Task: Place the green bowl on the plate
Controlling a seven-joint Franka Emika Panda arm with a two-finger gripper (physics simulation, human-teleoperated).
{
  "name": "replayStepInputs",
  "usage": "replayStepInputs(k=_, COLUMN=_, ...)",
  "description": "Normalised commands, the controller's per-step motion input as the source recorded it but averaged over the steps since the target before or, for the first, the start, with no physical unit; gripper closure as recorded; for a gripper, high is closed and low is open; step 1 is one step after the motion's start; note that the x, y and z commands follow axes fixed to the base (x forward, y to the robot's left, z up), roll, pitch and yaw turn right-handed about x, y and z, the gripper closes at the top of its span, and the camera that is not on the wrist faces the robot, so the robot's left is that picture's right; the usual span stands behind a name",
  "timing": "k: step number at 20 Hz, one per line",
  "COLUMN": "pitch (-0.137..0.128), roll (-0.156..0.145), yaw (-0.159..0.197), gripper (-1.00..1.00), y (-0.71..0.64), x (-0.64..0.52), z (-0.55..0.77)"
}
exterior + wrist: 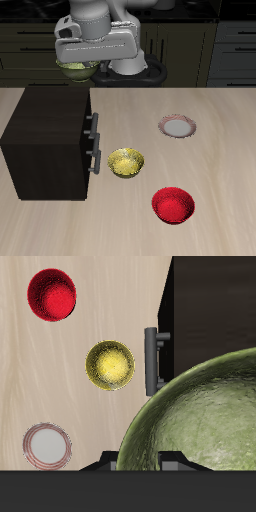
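Red glossy round bowl (173,205) sits nearest the bench's front edge, upright on the pale wood-grain bench (220,160). Just behind it, toward the cabinet, a bright yellow round bowl (126,162) stands upright beside the drawer handles (95,142) of a dark brown box-shaped cabinet (45,140); bowl and cabinet are close but apart. The cabinet occupies one end of the bench, reaching from near its back edge to well short of the front edge.

Farther back, a small flat round plate with pale grey-white centre and pinkish-brown rim (177,126) lies alone on the bench, well apart from the red bowl.

Farthest back, above the cabinet's rear edge, the small round olive-green bowl with mottled yellowish-green inside (73,70) hangs in the air under the grey jaws (76,62). The wrist view shows its speckled interior (205,426) filling the lower right of the frame close to the camera, with dark finger parts at its rim: jaws clamped on the bowl's rim. The bowl is far from the plate.
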Motion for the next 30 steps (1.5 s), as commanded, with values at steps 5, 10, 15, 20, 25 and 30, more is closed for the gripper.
replayStepInputs(k=5, pitch=-0.021, roll=-0.03, yaw=-0.005, gripper=1.0, y=0.13, x=-0.17, z=0.08)
replayStepInputs(k=10, pitch=-0.019, roll=-0.008, yaw=-0.004, gripper=1.0, y=0.16, x=-0.16, z=0.03)
replayStepInputs(k=15, pitch=-0.004, roll=0.025, yaw=-0.031, gripper=1.0, y=0.33, x=-0.1, z=-0.07)
replayStepInputs(k=20, pitch=-0.021, roll=-0.046, yaw=-0.079, gripper=1.0, y=0.18, x=-0.18, z=0.01)
replayStepInputs(k=25, pitch=-0.033, roll=0.0, yaw=-0.009, gripper=1.0, y=0.31, x=-0.16, z=0.04)
replayStepInputs(k=30, pitch=0.024, roll=0.076, yaw=-0.035, gripper=1.0, y=0.68, x=-0.18, z=-0.21)
